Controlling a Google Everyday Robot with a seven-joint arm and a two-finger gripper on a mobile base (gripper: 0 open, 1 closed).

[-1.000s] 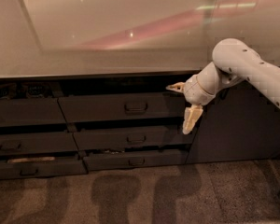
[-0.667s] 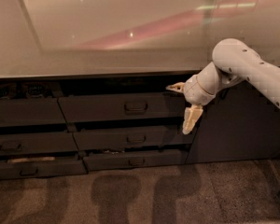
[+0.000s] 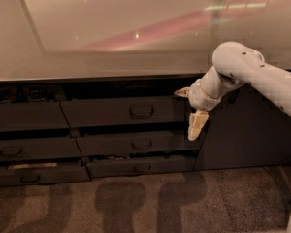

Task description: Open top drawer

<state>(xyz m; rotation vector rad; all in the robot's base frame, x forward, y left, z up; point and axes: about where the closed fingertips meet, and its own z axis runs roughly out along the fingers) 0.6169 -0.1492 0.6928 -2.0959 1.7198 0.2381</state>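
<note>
The gripper hangs at the right end of the top drawer, jaws spread wide (nothing between them). The countertop lies directly above that drawer, with a dark gap between.

The arm is smooth, glossy white, made of rounded tube-like segments with a bulbous joint. Its gripper, at the top drawer's right end, is pale cream-yellow.
</note>
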